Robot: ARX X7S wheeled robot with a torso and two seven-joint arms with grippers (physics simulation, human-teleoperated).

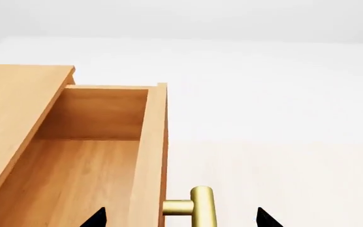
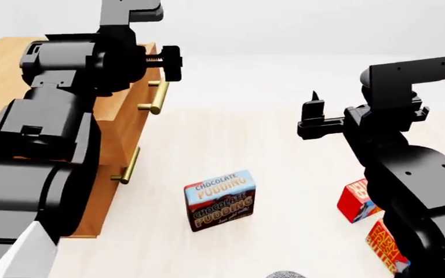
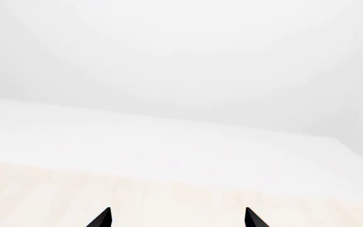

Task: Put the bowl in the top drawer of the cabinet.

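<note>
Dark grey patterned bowl [image 2: 284,274] barely shows, a sliver at the bottom edge of the head view, right of centre, on the pale tabletop [image 2: 230,139]. Top drawer [image 1: 93,156] of the cabinet [image 2: 6,75] stands pulled out, interior bare in the left wrist view. Left claw [image 1: 180,218] spread wide, tips either side of the brass handle [image 1: 197,205], not gripping. Right claw [image 3: 177,218] wide, holding nothing, aimed at blank wall. Pudding box [image 2: 221,200] mid-frame. Judgement: opening step looks done; next move calls for reaching down to the bowl.
</note>
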